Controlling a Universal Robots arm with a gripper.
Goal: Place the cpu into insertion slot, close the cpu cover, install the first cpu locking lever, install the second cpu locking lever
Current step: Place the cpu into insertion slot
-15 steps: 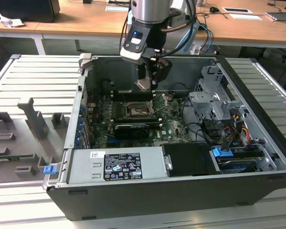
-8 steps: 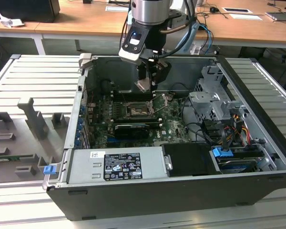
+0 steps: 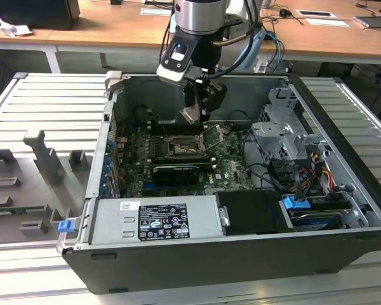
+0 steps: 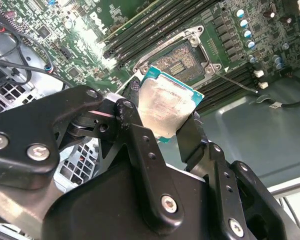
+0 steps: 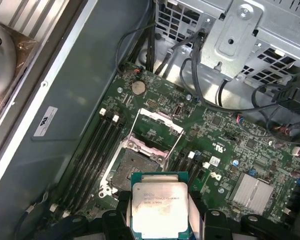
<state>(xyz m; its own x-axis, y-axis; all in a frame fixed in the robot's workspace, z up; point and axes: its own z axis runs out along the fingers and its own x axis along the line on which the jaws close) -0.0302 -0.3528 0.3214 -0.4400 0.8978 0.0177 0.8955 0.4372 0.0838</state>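
Above the motherboard [image 5: 225, 145], cpu [image 4: 166, 106] inside the claw [image 4: 160, 119]

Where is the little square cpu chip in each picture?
Exterior view: the cpu hangs in the gripper, above the empty socket.
Second wrist view: the cpu sits between the gripper's fingers, the socket beyond it.
First wrist view: the cpu is nearest the camera, the socket just past it.
Shared landmark: the empty socket.

A ribbed grey metal bench [image 3: 44, 95] is spanning the foreground; wooden desks [image 3: 114, 28] are standing behind it, carrying white papers [image 3: 320, 13].
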